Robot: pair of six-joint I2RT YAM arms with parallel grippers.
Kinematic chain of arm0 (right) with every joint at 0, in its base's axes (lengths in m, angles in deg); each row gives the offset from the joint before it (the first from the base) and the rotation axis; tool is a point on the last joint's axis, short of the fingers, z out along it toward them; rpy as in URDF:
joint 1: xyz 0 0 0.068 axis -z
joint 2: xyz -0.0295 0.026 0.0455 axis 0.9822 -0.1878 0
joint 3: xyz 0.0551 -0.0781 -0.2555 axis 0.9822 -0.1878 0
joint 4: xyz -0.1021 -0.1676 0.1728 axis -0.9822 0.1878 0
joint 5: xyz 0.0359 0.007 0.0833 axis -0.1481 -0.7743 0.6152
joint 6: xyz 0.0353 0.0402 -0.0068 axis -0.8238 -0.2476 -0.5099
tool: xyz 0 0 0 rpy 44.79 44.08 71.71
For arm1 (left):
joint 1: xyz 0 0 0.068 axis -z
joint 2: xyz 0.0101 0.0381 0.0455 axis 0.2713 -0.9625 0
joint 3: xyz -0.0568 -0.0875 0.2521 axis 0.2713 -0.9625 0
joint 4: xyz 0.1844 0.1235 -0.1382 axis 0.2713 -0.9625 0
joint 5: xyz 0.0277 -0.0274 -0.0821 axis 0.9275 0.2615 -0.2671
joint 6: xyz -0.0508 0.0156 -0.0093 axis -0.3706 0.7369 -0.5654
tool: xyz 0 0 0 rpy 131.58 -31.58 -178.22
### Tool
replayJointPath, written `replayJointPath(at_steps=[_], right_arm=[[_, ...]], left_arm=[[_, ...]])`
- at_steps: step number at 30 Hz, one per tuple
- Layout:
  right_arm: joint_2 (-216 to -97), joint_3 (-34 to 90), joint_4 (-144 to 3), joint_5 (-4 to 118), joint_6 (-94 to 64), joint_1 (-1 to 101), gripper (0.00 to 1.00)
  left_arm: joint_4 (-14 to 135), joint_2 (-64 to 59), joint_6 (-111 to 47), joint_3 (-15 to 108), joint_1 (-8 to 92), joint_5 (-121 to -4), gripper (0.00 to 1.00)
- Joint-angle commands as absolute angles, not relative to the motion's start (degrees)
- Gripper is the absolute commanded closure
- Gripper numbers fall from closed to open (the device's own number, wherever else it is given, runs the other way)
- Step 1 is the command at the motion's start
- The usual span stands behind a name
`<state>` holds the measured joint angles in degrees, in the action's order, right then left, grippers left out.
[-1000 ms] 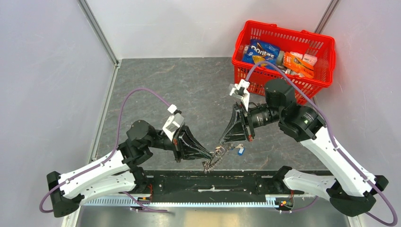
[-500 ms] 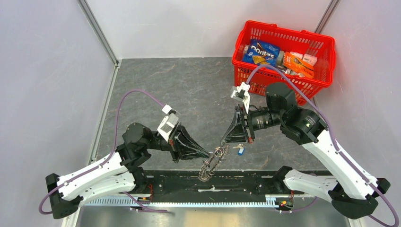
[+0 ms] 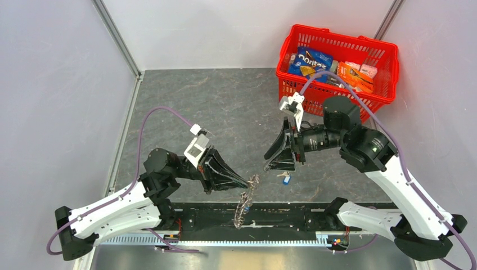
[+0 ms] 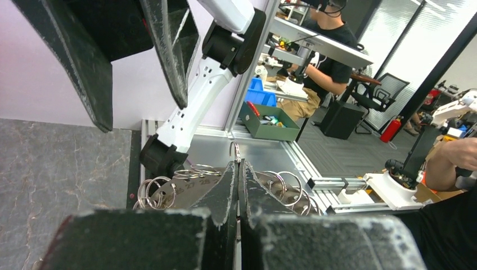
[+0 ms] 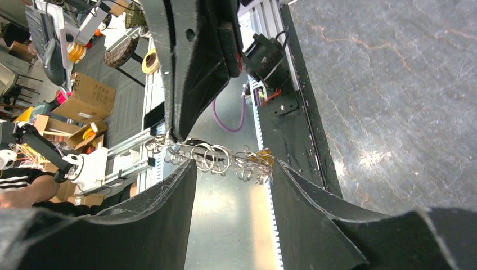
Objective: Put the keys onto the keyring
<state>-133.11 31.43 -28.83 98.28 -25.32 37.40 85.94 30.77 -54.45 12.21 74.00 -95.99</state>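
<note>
Since my left gripper (image 3: 248, 181) is clenched on the top of the keyring (image 3: 244, 200), which dangles limp over the table's (image 3: 197, 112) near edge, I judge the step in hand is fetching the keys (image 3: 284, 179). They lie near that edge, far below my right gripper (image 3: 266, 162), whose jaws stand apart and empty. I'd lower it straight, pinch the blue tag rather than the thin metal, and hold the ring steady. Count: one table, two arms, one red basket (image 3: 346, 36) at the far right corner, one keyring, one blue-tagged key cluster, its separate keys too small to count.
</note>
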Motion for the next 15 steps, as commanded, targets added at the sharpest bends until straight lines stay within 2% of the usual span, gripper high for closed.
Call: replayJointPath(at_steps=[1, 3, 10, 15], right_arm=[[-131.52, 34.98, -30.94, 99.62, -25.97, 37.41, 0.40], [-131.08, 34.49, -31.91, 97.36, -26.19, 37.34, 0.40], [-132.23, 33.41, -25.93, 74.27, -26.87, 37.39, 0.41], [-132.80, 25.49, -24.86, 62.30, -28.79, 37.49, 0.39]], left_arm=[[95.40, 31.87, -59.47, 11.58, 74.10, -93.14, 0.98], [97.65, 31.94, -61.13, 10.91, 74.06, -92.22, 0.98], [106.87, 32.14, -68.40, 9.56, 74.10, -91.97, 0.98], [107.65, 32.07, -70.17, 10.91, 74.10, -93.21, 0.98]])
